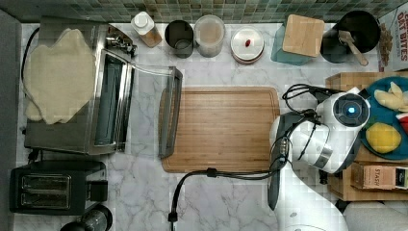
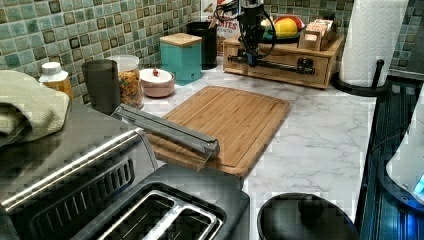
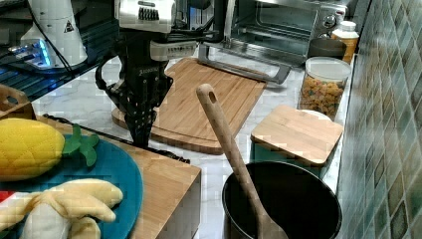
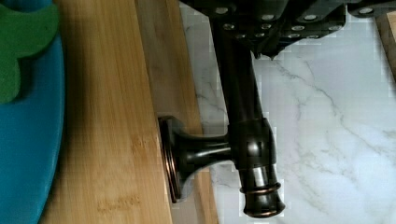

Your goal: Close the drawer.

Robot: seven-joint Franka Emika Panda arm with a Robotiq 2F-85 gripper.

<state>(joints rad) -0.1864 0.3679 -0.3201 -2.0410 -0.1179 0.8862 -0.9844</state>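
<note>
- We see the arm's gripper (image 2: pixel 250 54) hanging tip-down at the front of a light-wood countertop organiser (image 2: pixel 320 47), which stands at the far end of a marble counter (image 2: pixel 320 135) in the left view.
- The drawer (image 2: pixel 285 74) is the wide, shallow front panel low in that organiser. It carries 1 long dark bronze bar handle (image 4: pixel 243 140) running along its face.
- In the wrist view, the gripper body sits right over the bar, and the bar runs out from beneath it. We cannot tell whether the gripper, closed or nearly so, has hold of the bar.
- We judge the drawer nearly home. Its face looks close to flush in the left view, though we cannot tell how much gap is left.
- To do this step well, we would push square to the drawer face, toward the top view's right, away from the cutting board (image 1: pixel 221 130).
- We would press close to the middle of the bar, since an off-centre push on so wide a drawer could skew and jam it.
- We would keep the push level and slow, stopping as the face meets the frame. The teal plate (image 3: pixel 117 174) of plush fruit sits on top and could shift.
</note>
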